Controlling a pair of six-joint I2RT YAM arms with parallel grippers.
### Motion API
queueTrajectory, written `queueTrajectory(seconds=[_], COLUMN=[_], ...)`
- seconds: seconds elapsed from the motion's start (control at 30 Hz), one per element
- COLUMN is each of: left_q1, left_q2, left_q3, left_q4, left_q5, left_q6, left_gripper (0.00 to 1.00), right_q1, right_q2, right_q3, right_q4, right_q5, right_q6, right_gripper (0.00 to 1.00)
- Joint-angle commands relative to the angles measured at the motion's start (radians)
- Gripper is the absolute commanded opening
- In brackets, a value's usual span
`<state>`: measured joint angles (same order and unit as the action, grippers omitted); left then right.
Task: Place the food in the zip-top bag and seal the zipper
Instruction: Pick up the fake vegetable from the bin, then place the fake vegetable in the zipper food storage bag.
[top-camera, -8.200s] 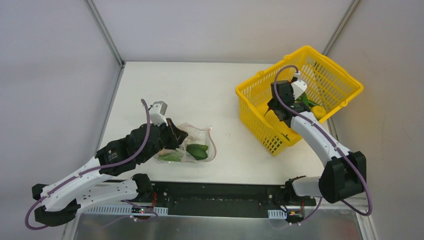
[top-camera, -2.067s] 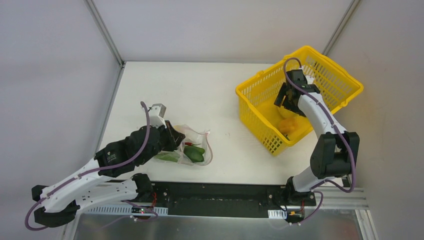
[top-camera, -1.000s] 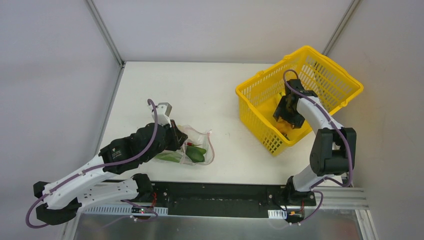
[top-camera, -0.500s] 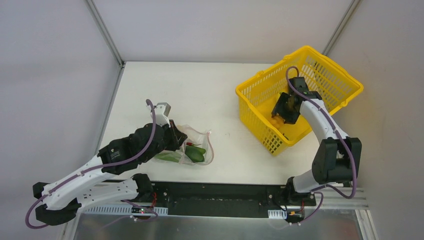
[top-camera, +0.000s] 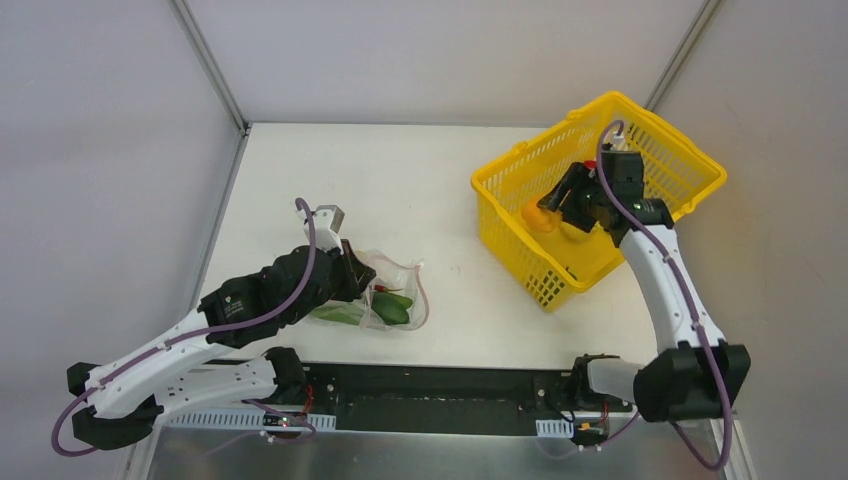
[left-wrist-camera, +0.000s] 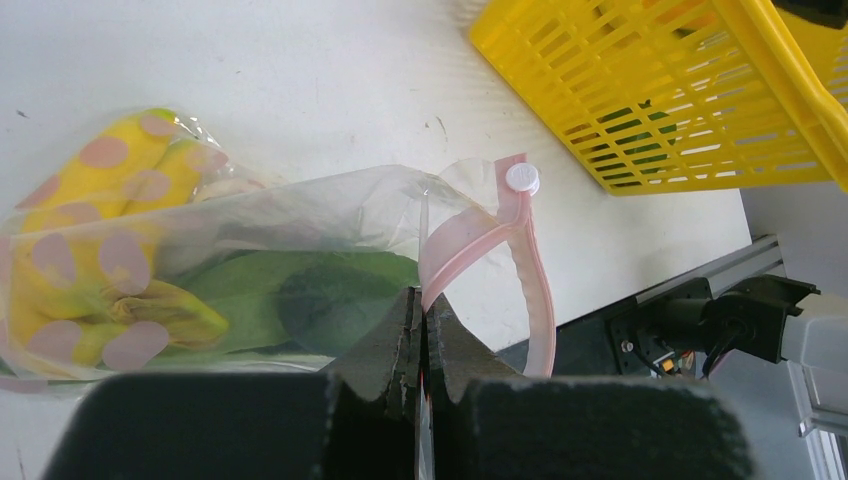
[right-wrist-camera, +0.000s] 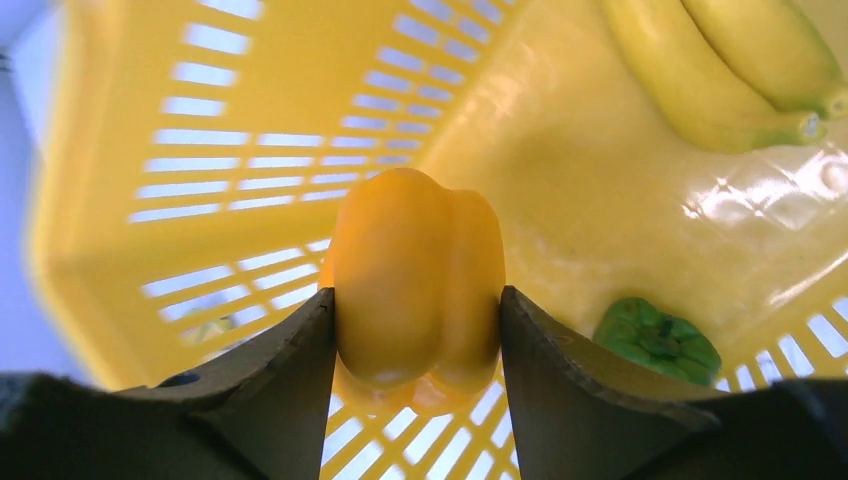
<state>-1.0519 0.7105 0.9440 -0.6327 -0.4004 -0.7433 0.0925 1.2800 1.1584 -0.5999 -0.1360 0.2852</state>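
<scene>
The clear zip-top bag (top-camera: 392, 290) lies on the table at left with green pods (top-camera: 392, 307) inside. In the left wrist view the bag (left-wrist-camera: 300, 215) shows green food (left-wrist-camera: 300, 295) and a pink-spotted yellow piece (left-wrist-camera: 90, 250). Its pink zipper strip (left-wrist-camera: 500, 245) curls open. My left gripper (left-wrist-camera: 422, 325) is shut on the bag's mouth edge. My right gripper (right-wrist-camera: 418, 340) is shut on an orange pepper (right-wrist-camera: 418, 275), held above the yellow basket floor. It shows in the top view too (top-camera: 538, 215). A banana bunch (right-wrist-camera: 730, 60) and a green bell pepper (right-wrist-camera: 658, 338) lie in the basket.
The yellow mesh basket (top-camera: 690, 160) stands at the back right of the white table; its wall (left-wrist-camera: 640, 90) shows in the left wrist view. Metal frame posts rise at the back corners. The black base rail (top-camera: 430, 400) runs along the near edge.
My right gripper went down into the basket, closed on the orange pepper and has lifted it up and left over the basket. My left gripper keeps its hold on the bag.
</scene>
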Motion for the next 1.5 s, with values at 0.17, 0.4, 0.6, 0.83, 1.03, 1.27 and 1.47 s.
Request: queueTrajectory(seconds=[0.17,0.4,0.6,0.83,1.03,1.27,1.47], left_q1=[0.012,0.012,0.013,0.012,0.012,0.013,0.012], left_q2=[0.009,0.032,0.041,0.04,0.036,0.031,-0.003], left_q3=[0.026,0.043,0.049,0.054,0.056,0.061,0.046], left_q4=[0.028,0.039,0.045,0.046,0.046,0.043,0.059], left_q5=[0.011,0.021,0.025,0.02,0.018,0.019,0.025], left_q6=[-0.006,0.003,0.003,0.001,-0.004,-0.005,-0.021], left_gripper=[0.02,0.02,0.02,0.02,0.02,0.02,0.02], right_q1=[0.004,0.02,0.165,0.487,0.724,0.858,0.928], right_q2=[-0.214,-0.246,-0.214,-0.11,-0.013,0.071,0.119], right_q3=[0.121,0.168,0.184,0.224,0.243,0.231,0.232], right_q4=[0.059,0.133,0.159,0.093,0.031,0.074,0.127], right_q5=[-0.149,-0.49,-0.569,-0.502,-0.366,-0.265,-0.05], right_q6=[0.052,0.112,0.092,-0.031,-0.133,-0.147,-0.15], right_gripper=[0.55,0.51,0.51,0.51,0.52,0.52,0.54])
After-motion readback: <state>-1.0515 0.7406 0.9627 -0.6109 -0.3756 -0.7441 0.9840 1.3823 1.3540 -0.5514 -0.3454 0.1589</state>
